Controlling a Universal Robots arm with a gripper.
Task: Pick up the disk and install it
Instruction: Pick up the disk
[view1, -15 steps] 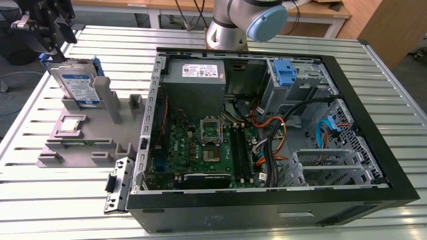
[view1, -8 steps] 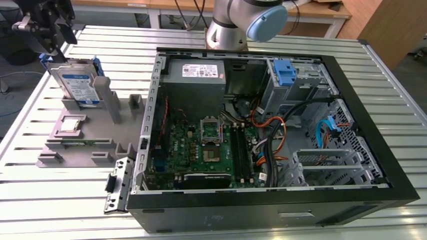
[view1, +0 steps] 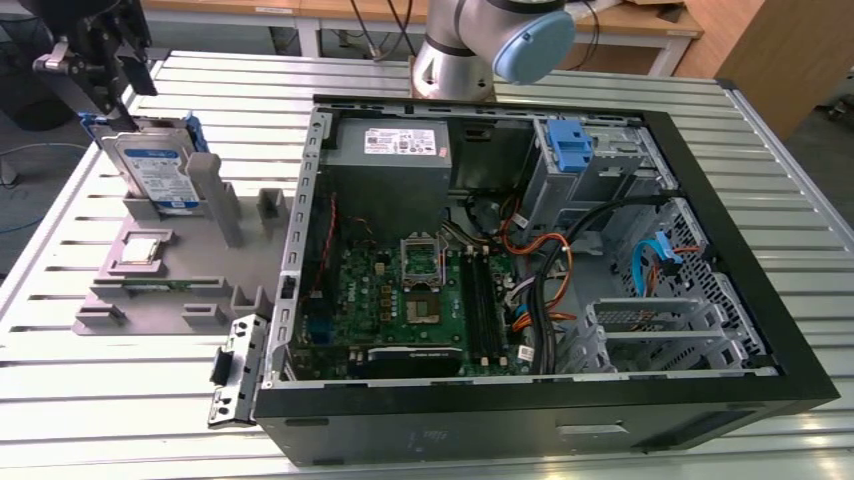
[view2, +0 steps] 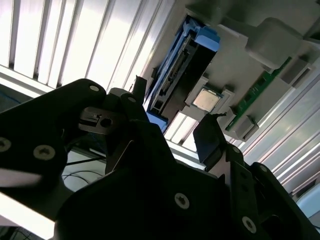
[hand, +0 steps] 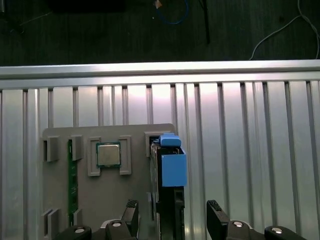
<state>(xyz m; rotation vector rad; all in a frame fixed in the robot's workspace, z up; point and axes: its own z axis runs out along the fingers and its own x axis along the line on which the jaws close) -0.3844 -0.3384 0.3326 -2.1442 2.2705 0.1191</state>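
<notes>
Task's hardly begun. The disk (view1: 158, 170) is stood upright in the grey holder (view1: 187, 275), well apart from the PC case (view1: 467, 420). The gripper (hand: 172, 207) is held spread wide, w/ the disk between its fingers (hand: 131, 209), not squeezed. Lifting & fitting are left.

A slatted metal table (view1: 120, 400) carries an open black computer case (view1: 467, 430). Inside it, a green motherboard (view1: 360, 290) lies beside a grey power-supply box (view1: 400, 150), with a blue latch piece (view1: 571, 148) near orange cables (view1: 554, 250). Beside the case, a grey fixture (hand: 115, 195) holds a square processor chip (hand: 108, 154) and what looks like a green memory stick (hand: 73, 180).
</notes>
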